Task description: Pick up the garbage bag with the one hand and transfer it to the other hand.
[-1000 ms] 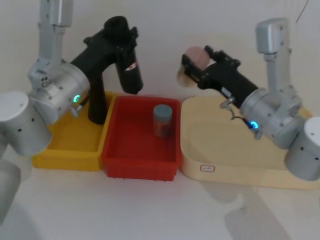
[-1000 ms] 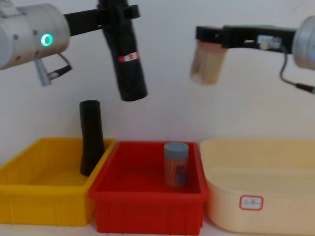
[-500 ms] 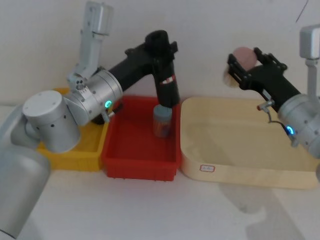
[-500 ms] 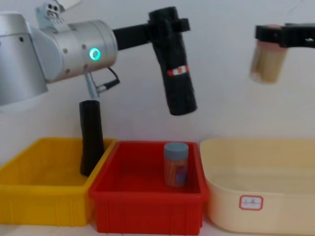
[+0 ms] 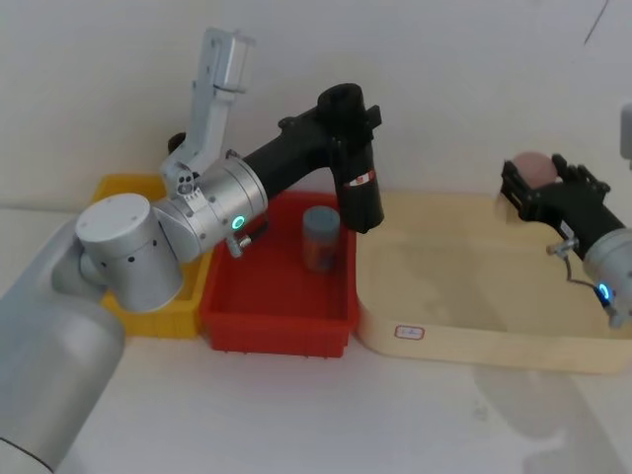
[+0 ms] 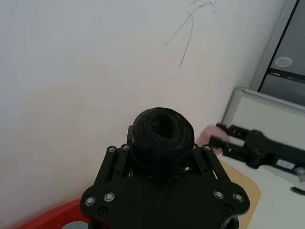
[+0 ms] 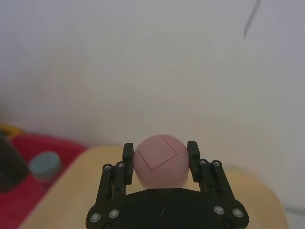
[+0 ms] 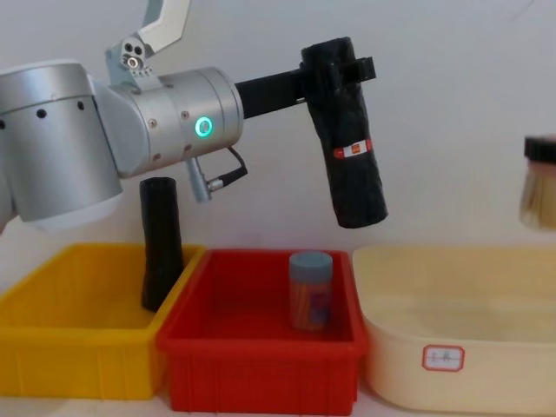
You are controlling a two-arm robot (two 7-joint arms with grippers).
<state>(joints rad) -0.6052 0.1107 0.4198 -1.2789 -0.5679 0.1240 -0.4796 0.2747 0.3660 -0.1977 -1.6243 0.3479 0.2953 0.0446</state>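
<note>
Left fingers (image 8: 360,66) around garbage bag (image 8: 350,148) top

From the head we are looking down at a slant on the red bin (image 5: 276,331) and bag (image 5: 357,188); from the chest we are viewing the same two level, from nearer. At the left wrist we are sighting along the left gripper (image 6: 162,152) at the clamped bag's end, the right gripper (image 6: 223,139) beyond; at the right wrist we are sighting over the jar (image 7: 159,162) it is clasping toward the wall (image 7: 143,57).
</note>
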